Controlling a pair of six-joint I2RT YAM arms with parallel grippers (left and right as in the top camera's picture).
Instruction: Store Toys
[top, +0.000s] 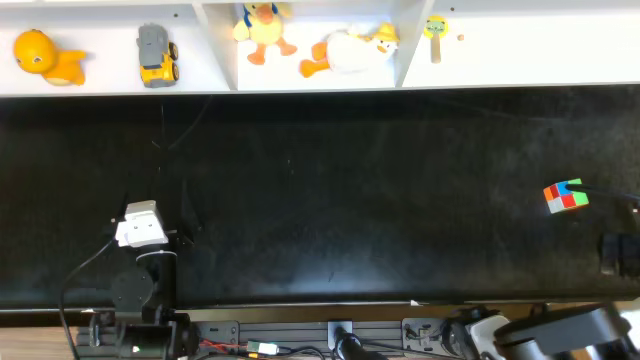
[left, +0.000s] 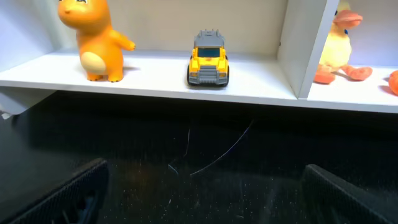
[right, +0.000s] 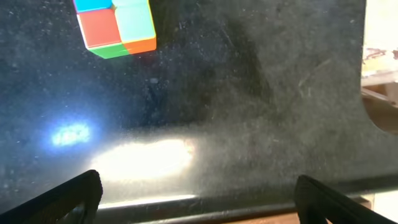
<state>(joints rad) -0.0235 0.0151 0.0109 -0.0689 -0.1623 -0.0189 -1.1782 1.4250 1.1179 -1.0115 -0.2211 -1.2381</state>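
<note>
Sitting near the right edge of the frame, the cube (top: 565, 196) rests on the black mat (top: 330, 200) — a wide stretch of mat lies between it and the shelf (top: 320, 82) along the top, whose 3 bays hold toys. Lower right, the right gripper (right: 199, 196) hangs near the cube, jaws spread, gripping nothing. Lower left, the left gripper (left: 205, 199), likewise spread, faces the truck (left: 208, 57) and dinosaur (left: 93, 40) — both upright in its wrist view.
</note>
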